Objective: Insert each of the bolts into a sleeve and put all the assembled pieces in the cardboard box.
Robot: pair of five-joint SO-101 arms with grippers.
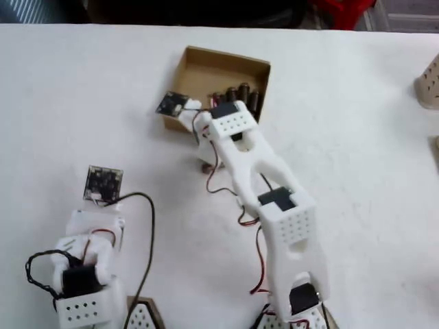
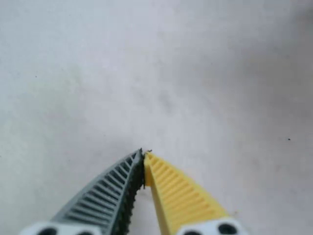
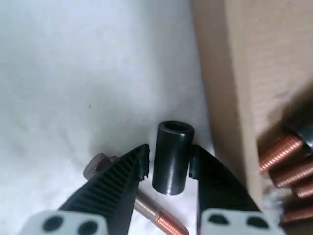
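From above, we see the right arm stretched to the near wall of the box. Assembled pieces lie inside. A bolt lies on the table just beside that arm. The left arm sits well apart.

At the left wrist, the left gripper has its tips together over bare table.

At the right wrist, the right gripper stands apart astride an upright sleeve, with a thin gap on one side. The bolt lies partly behind one finger, and the box wall crowds the sleeve's other side.

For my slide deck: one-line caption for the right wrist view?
Right gripper fingers flank a black sleeve beside the cardboard box, a bolt lying nearby.
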